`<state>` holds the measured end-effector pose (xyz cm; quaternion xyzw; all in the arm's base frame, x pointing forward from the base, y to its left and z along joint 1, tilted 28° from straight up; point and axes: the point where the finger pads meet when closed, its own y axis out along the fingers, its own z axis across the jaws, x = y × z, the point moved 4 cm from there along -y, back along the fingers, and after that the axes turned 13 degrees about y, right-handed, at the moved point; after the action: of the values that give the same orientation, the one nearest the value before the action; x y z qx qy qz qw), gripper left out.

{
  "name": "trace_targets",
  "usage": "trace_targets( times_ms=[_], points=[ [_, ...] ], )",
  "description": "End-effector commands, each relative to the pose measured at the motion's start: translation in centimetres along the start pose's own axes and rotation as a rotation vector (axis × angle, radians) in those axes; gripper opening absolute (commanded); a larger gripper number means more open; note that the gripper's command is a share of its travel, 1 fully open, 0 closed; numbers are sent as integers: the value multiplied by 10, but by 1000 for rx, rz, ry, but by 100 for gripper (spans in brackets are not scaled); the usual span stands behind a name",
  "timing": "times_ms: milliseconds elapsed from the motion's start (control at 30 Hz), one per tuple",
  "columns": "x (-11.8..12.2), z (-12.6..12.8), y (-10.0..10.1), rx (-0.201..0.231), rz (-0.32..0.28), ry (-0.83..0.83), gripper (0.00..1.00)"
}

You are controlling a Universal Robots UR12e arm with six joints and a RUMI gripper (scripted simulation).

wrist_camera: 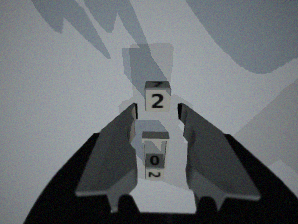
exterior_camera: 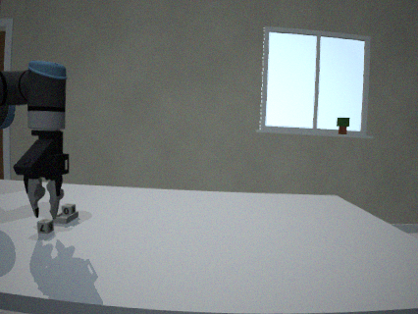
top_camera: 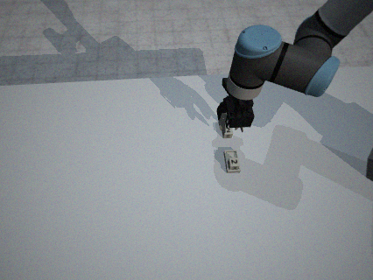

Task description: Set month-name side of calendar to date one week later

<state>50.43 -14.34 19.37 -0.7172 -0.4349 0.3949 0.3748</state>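
The loose cube (top_camera: pixel 227 135) (exterior_camera: pixel 45 226) (wrist_camera: pixel 157 101) sits on the table outside the tray, a 2 on its top and a dark digit like a 7 on one side. The tray (top_camera: pixel 230 154) (exterior_camera: pixel 64 219) (wrist_camera: pixel 155 135) lies a short way off, one end of it free. The other cube (top_camera: pixel 234 163) (exterior_camera: pixel 69 209) (wrist_camera: pixel 154 160) sits in the tray's other end, showing a 2 on top and a 0 on a side. My gripper (top_camera: pixel 233 131) (exterior_camera: pixel 45 216) (wrist_camera: pixel 157 104) is partly open and empty, pointing down close over the loose cube. The month's name is too small to read.
The white table top (top_camera: pixel 109 197) (exterior_camera: pixel 221 245) reaches around the tray and cubes. The arm (top_camera: pixel 293 67) (exterior_camera: pixel 46 93) comes in above and casts shadows over them. A dark block (top_camera: pixel 370 165) shows at the right edge of the top view.
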Motion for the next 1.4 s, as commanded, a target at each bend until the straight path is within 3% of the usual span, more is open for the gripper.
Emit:
trace_targets(
  times_ms=[0, 333, 1367],
  points=[
    [0, 4, 10, 5, -1, 1, 28],
    [0, 4, 24, 5, -1, 1, 28],
    [0, 2, 25, 3, -1, 0, 28]
  ],
)
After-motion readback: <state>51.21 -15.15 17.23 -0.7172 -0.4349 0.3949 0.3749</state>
